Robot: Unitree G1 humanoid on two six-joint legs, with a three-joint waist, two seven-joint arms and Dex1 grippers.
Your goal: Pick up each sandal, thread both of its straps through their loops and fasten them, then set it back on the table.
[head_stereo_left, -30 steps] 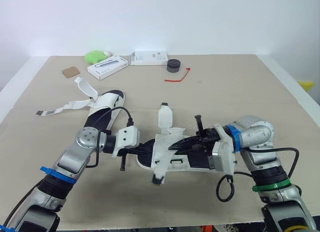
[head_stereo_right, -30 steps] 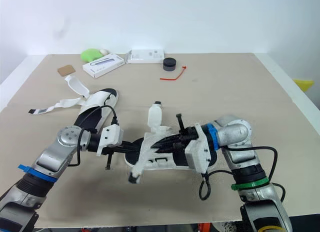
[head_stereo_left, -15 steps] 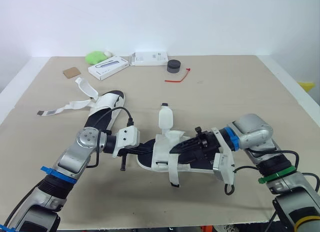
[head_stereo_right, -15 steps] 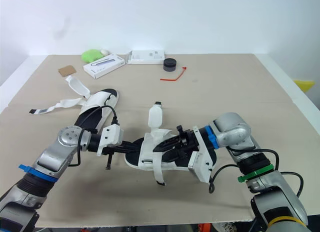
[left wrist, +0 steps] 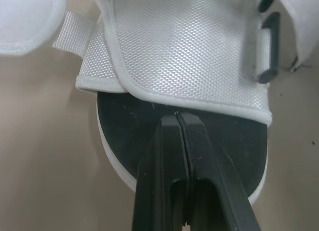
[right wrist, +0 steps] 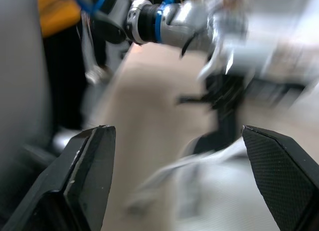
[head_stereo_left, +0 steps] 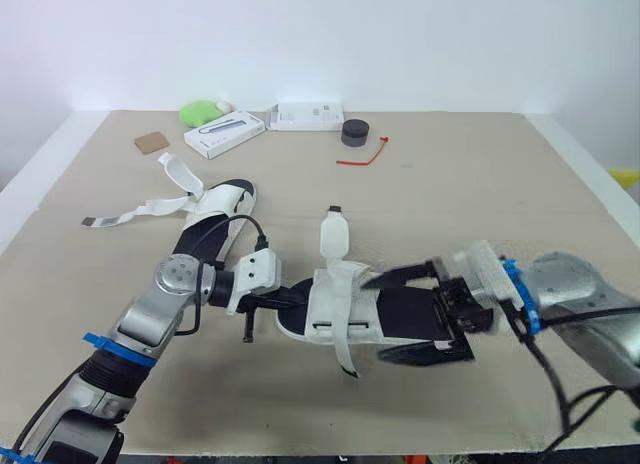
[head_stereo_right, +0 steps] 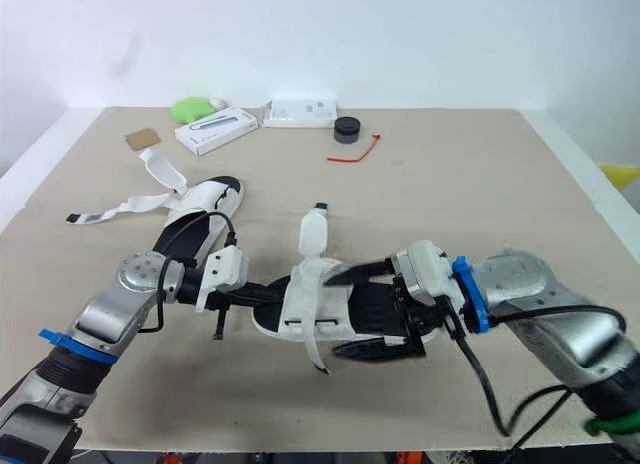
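A white-strapped sandal with a black footbed (head_stereo_left: 345,309) lies at the table's middle front. One strap (head_stereo_left: 333,234) stands up behind it. Another strap (head_stereo_left: 347,356) drapes over the upper and trails toward the front edge. My left gripper (head_stereo_left: 288,297) is shut, its tips resting on the footbed (left wrist: 124,136) at the toe, right against the mesh upper (left wrist: 184,52). My right gripper (head_stereo_left: 412,314) stands wide open at the heel end, one finger (head_stereo_left: 400,276) behind the sandal and the other in front. The second sandal (head_stereo_left: 215,209) lies at the left with its straps loose.
Along the back of the table sit a green object (head_stereo_left: 200,112), two white boxes (head_stereo_left: 225,134) (head_stereo_left: 310,115), a black round item (head_stereo_left: 354,133), a red tie (head_stereo_left: 362,156) and a brown square (head_stereo_left: 152,142). The table's front edge runs close under both arms.
My right gripper has let go of the sandal's strap, opened wide and drawn back to the right. The strap now lies over the upper. The left gripper has stayed put.
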